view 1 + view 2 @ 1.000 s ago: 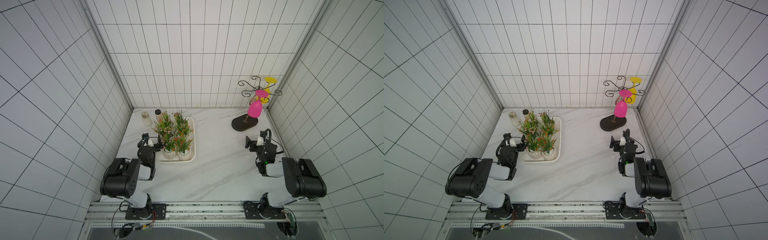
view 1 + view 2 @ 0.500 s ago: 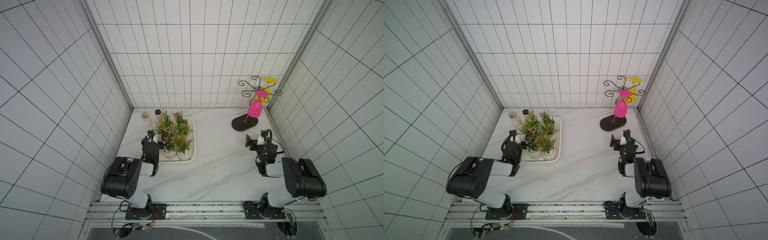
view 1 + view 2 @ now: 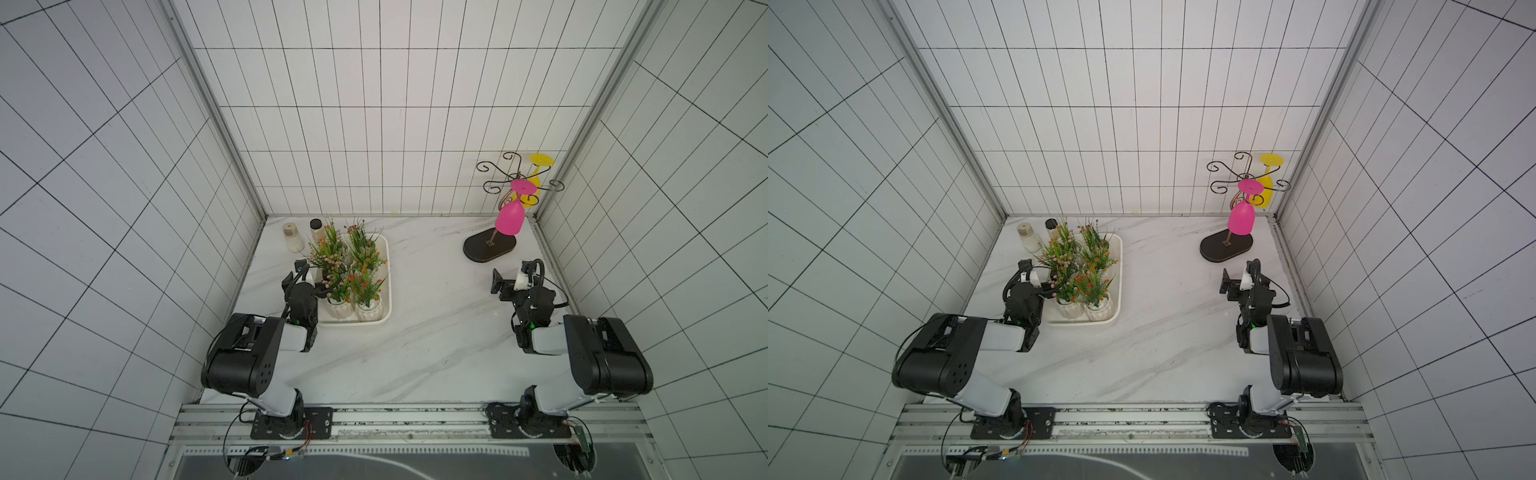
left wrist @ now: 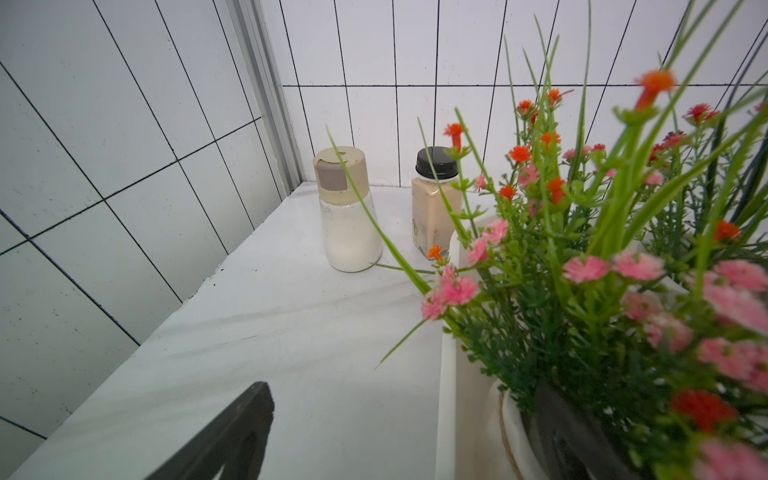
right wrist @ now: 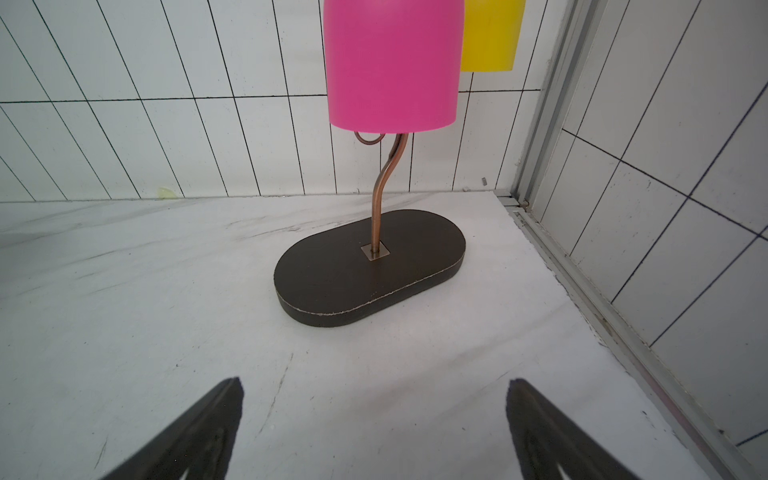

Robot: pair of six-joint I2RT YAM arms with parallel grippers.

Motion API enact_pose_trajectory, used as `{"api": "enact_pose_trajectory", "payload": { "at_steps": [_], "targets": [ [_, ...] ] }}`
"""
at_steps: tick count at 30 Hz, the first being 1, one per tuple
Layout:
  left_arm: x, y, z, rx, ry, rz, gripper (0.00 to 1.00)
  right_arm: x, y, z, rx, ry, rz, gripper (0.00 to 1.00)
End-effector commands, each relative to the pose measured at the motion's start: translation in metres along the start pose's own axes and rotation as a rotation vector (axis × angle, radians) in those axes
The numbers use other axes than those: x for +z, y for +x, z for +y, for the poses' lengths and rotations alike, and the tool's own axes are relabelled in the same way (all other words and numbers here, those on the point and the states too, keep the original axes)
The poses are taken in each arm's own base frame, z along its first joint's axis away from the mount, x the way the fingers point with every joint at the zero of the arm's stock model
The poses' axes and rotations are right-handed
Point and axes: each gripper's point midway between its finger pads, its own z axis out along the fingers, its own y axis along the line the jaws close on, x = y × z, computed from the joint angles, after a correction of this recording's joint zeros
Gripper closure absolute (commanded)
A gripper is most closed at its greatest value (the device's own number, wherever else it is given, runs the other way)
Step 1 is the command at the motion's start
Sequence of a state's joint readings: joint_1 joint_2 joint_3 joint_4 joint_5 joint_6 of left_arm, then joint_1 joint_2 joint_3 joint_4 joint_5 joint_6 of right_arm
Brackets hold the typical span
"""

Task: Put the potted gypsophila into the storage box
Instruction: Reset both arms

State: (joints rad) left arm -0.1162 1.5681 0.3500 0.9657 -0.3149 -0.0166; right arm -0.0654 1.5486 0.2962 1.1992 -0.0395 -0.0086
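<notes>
Jaws of left gripper [image 3: 311, 275] and right gripper [image 5: 374, 386] wide apart, potted gypsophila [image 3: 353, 270] inside storage box [image 3: 361, 323]

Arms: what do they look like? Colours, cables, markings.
The left arm and right arm match: bulky black joint housings, white link sections, black base plates bolted to an aluminium rail. Black cables loop at each wrist, where a small green light glows. The right pincer has flat black fingers tapering to points.

White ribbed pots of gypsophila [image 3: 338, 308]: green sprigs, pink and orange flowers. White rectangular storage box [image 3: 385, 291]. Magenta plastic goblet [image 3: 509, 220].
</notes>
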Motion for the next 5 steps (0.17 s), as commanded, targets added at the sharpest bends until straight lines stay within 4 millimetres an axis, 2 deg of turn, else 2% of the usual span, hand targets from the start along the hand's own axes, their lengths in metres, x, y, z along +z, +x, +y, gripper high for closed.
{"api": "enact_pose_trajectory", "payload": {
  "at_steps": [1,5],
  "targets": [
    [0.002,-0.0071,-0.0005,0.01,-0.006,-0.016,0.03,-0.0047,0.004,0.0015,-0.01,0.001,-0.004,0.01],
    [0.002,-0.0073,-0.0008,0.011,-0.005,-0.017,0.03,-0.006,0.0037,0.0019,-0.009,-0.001,-0.006,0.01]
  ]
}}
